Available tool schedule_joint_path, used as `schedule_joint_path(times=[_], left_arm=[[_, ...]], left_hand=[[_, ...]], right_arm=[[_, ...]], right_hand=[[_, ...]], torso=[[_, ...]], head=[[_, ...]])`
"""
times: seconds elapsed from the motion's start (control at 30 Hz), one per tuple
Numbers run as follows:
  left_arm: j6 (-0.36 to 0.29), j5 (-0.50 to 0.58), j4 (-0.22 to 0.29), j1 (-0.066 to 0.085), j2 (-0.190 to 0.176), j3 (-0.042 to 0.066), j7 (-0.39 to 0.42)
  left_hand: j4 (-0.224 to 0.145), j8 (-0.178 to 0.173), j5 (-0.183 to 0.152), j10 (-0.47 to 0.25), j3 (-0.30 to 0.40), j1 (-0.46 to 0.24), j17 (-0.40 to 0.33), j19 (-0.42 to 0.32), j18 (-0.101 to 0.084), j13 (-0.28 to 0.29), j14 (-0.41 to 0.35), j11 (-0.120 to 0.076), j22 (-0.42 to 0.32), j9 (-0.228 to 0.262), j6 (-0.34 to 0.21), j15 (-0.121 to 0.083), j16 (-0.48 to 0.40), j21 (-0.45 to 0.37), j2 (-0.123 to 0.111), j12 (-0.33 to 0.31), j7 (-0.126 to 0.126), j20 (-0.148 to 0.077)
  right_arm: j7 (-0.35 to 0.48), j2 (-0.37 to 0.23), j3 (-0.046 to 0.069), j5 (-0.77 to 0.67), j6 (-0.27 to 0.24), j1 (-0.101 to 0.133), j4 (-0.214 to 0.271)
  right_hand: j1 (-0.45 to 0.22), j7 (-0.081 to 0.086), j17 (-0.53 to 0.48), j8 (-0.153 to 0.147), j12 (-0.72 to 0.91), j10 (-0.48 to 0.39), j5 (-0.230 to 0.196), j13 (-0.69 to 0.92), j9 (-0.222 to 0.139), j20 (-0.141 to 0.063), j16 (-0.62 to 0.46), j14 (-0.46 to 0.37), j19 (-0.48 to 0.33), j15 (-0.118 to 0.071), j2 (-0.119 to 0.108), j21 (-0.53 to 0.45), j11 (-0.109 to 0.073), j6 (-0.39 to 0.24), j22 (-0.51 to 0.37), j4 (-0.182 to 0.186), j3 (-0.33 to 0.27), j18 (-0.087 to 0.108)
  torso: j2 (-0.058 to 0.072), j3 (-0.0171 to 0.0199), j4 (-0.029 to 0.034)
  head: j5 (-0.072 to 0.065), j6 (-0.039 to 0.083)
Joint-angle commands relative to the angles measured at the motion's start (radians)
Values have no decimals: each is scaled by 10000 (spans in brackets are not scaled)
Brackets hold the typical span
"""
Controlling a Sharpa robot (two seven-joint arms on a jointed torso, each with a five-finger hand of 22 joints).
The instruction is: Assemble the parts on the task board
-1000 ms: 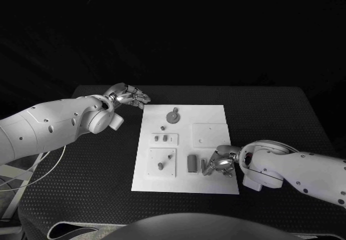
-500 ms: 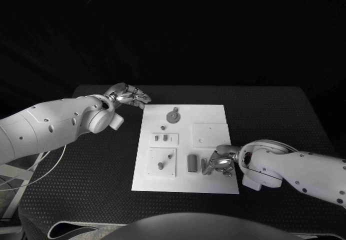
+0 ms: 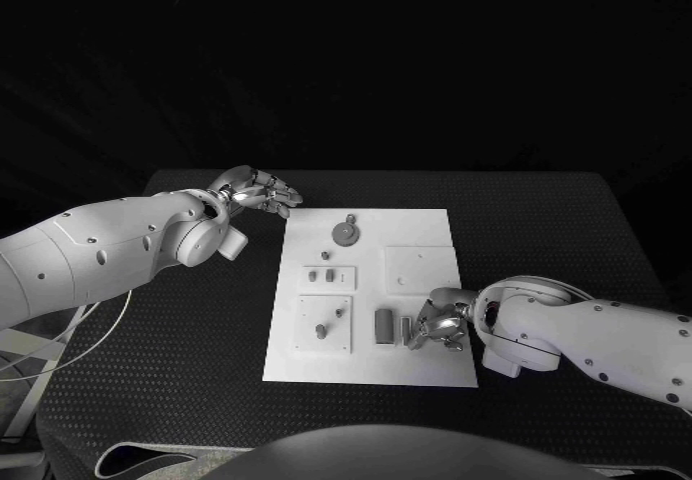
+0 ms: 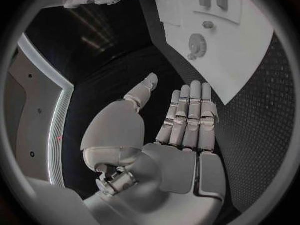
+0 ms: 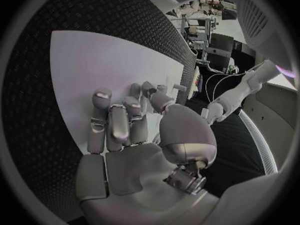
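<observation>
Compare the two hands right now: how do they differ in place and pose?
The left hand hangs off the task board, past its far left corner, fingers straight and together, holding nothing. The right hand is over the board's near right part, fingers curled down beside a small upright part; whether it grips that is unclear. Both are silver on white arms.

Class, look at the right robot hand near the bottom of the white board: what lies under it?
Under the silver right robot hand is the white rectangular task board; whatever its curled fingers cover is hidden.
</observation>
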Motion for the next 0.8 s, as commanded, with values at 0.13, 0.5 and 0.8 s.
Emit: schedule_joint_path(times=[0.13, 0.5, 0.8], left_arm=[[135, 44, 27, 7, 7, 5, 82], [80, 47, 24, 7, 13, 5, 101], [27, 241, 4, 10, 47, 5, 133]], left_hand=[[-34, 46, -9, -54, -39, -86, 18, -38, -31, -11, 67, 31, -12, -17, -62, 23, -45, 62, 20, 10, -6, 47], [-36, 44, -10, -56, -46, -93, 28, -41, -32, -12, 66, 32, -14, -21, -70, 25, -55, 62, 9, 9, -3, 49], [-32, 41, -10, -56, -55, -106, 36, -43, -33, -12, 66, 33, -15, -24, -79, 26, -62, 62, -1, 10, 1, 51]], right_arm=[[-406, -42, -52, -340, 9, -55, -130], [-119, -349, -46, 133, -522, -5, -76], [894, -528, 213, 1507, -1643, 353, -282]], right_hand=[[25, 66, 9, -27, 33, 26, -53, 5, -6, -1, 59, -8, -77, 7, -8, 39, 2, -17, 199, 16, -128, 203], [-125, 113, -187, -104, -19, -41, -56, -13, -38, 49, -8, -123, -123, 35, -579, 13, 45, -122, 166, 43, -431, 203], [-1069, 478, -715, -648, -102, -484, -54, 37, -216, 63, -244, -537, -185, 346, -2346, -260, 383, -1140, -8, 1109, 58, 203]], torso=[[-1, -4, 0], [-21, -4, -10], [-42, -21, -22]], head=[[5, 6], [8, 73], [-111, 470]])
